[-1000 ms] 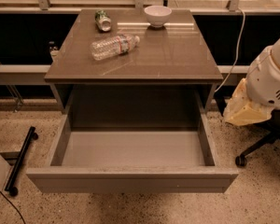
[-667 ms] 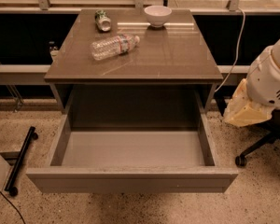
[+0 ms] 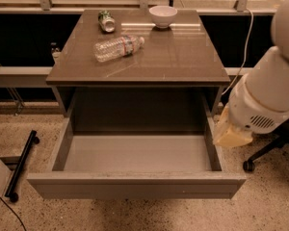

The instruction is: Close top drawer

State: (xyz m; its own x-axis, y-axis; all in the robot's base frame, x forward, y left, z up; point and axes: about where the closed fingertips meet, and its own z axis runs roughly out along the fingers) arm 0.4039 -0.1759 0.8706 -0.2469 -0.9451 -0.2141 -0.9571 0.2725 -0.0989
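Observation:
The top drawer [image 3: 135,186] of the grey-brown cabinet [image 3: 183,61] is pulled far out toward me. Its pale grey inside is empty and its flat front panel is nearest the camera. My white arm [image 3: 269,90] comes in from the right. The gripper [image 3: 231,131], a pale yellowish end piece, hangs just outside the drawer's right side wall, about halfway along it and close to its rim. I cannot tell whether it touches the wall. No other drawers of the cabinet show.
On the cabinet top lie a clear plastic bottle [image 3: 118,47] on its side, a can [image 3: 106,20] and a white bowl [image 3: 163,16]. A black wheeled chair base [image 3: 262,155] stands on the floor at right. A black stand leg [image 3: 21,162] lies at left.
My arm and gripper have moved left and down, closer to the drawer's right side wall. The drawer has not moved.

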